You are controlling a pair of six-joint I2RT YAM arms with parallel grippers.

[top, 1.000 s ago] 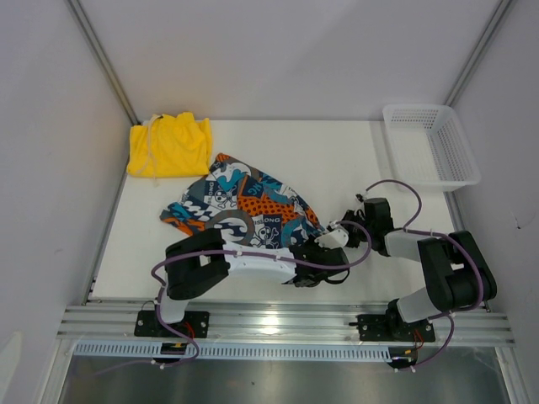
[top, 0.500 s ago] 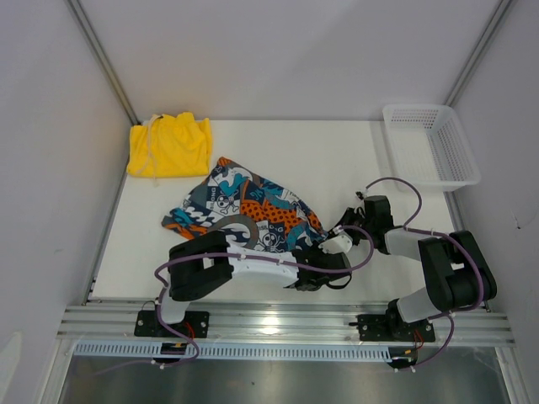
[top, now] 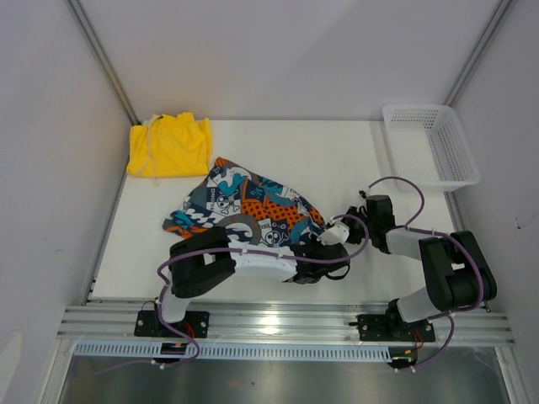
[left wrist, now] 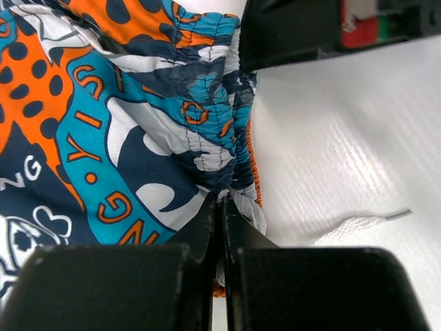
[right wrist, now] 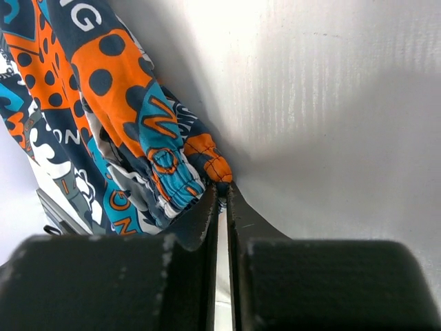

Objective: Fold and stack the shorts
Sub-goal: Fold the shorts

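At mid-frame we count two grippers, left gripper [left wrist: 222, 207] and right gripper [right wrist: 222, 196], both clamped on the one printed pair's [top: 253, 202] waistband; one yellow pair [top: 168, 146] lies upper left, one basket [top: 429, 143] upper right.
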